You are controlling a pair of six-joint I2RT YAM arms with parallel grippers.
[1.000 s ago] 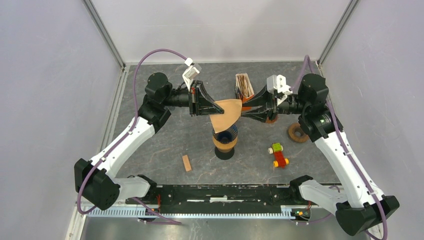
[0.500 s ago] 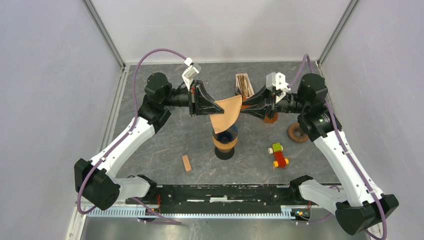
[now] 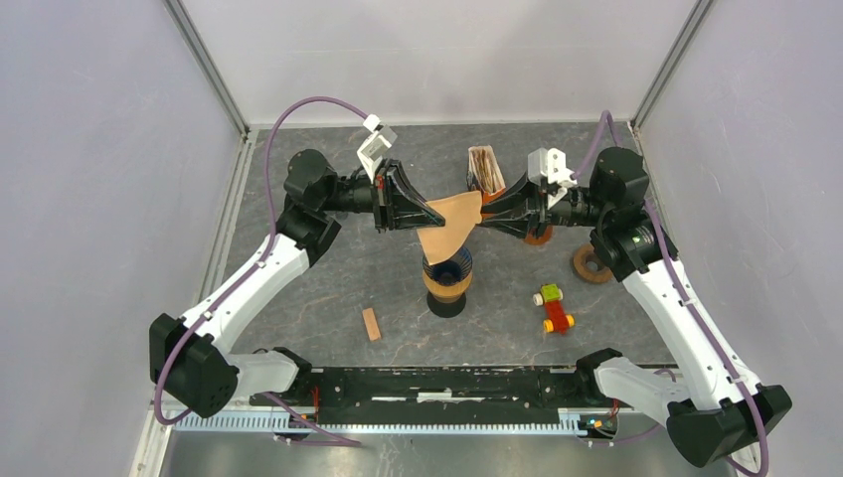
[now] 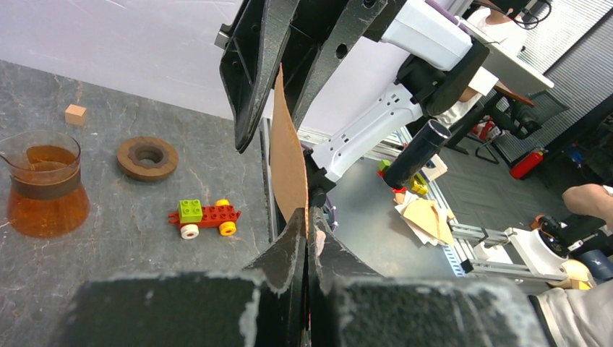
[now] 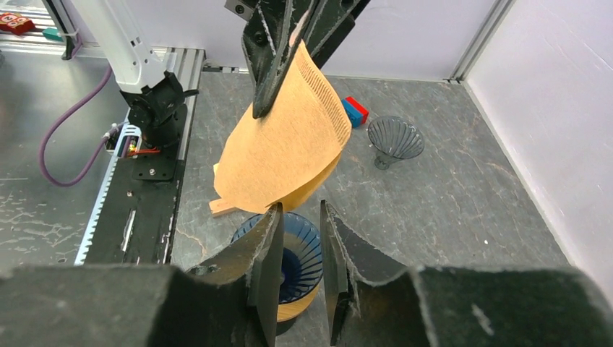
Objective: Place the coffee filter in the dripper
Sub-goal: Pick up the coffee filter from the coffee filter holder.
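Observation:
The tan paper coffee filter point(image 3: 452, 224) hangs in the air above the blue ribbed dripper point(image 3: 447, 270), which stands on a wooden base. My left gripper point(image 3: 434, 212) is shut on the filter's left edge; the left wrist view shows the filter point(image 4: 289, 159) edge-on, pinched in the jaws. My right gripper point(image 3: 484, 212) is at the filter's right edge, jaws open with a clear gap. In the right wrist view the filter point(image 5: 285, 155) hangs just ahead of the fingertips point(image 5: 276, 217), with the dripper point(image 5: 293, 256) below them.
A holder of spare filters point(image 3: 484, 169) stands at the back. A carafe of orange liquid point(image 4: 43, 189), a wooden ring point(image 3: 592, 264) and a Lego car point(image 3: 555, 308) lie on the right. A wooden block point(image 3: 371, 324) lies front left. A clear glass dripper point(image 5: 395, 139) stands on the left.
The right gripper's tip has shifted slightly down along the filter's right edge, and the left wrist has shifted slightly. The filter stays over the dripper in the left gripper.

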